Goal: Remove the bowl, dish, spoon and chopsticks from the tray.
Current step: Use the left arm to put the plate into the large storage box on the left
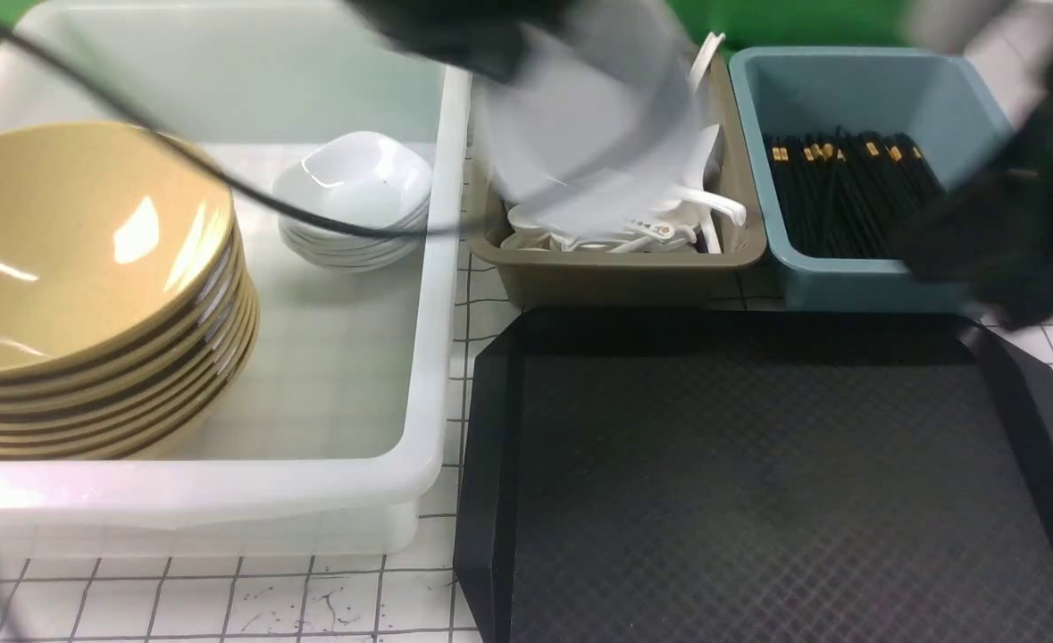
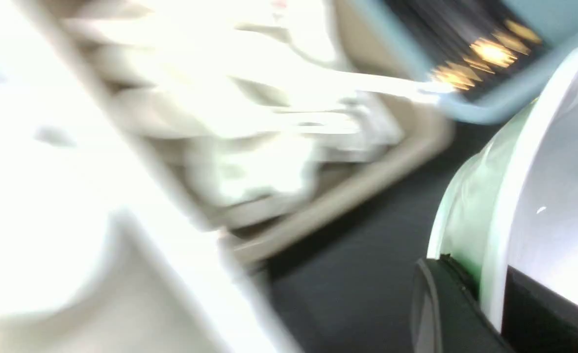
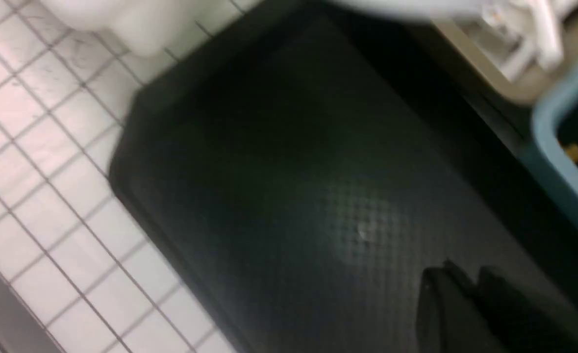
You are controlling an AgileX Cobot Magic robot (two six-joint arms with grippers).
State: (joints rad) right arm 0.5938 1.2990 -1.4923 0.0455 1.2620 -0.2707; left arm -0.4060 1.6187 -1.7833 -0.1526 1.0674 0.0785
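**Left wrist view: dish pinched by its rim, tray bare**

Left wrist view has the best of it. The dish (image 2: 514, 196) stands on edge in the left gripper (image 2: 487, 301), its white rim clamped between the two dark fingers and its body reaching out past their tips. All else in that picture is smear. From the front, the dish shows only as a pale blur, held high over the olive-brown bin (image 1: 615, 277) of spoons (image 1: 669, 223) and well clear of the tray (image 1: 758, 464).

And the tray is bare: no bowl, no spoon, no chopsticks on its diamond pattern. By my reading, this dish is still to be put away.

Now the relation that counts. The stack of white dishes (image 1: 354, 192) lies to the robot's left of the held dish, inside the white tub (image 1: 441, 295) and beside the yellow bowls (image 1: 88, 286). The tub's wall stands between, and the left arm is plainly the nearer one. I'd expect the carry to cross that wall leftward, with the dish turned level before the fingers let go.

Over on the right, the right gripper (image 3: 470, 304) hovers above the tray near the blue bin (image 1: 848, 277) of black chopsticks (image 1: 848, 187). Its fingers sit close together without meeting, most likely stopped by something held, but the picture is too dark and blurred to tell what.
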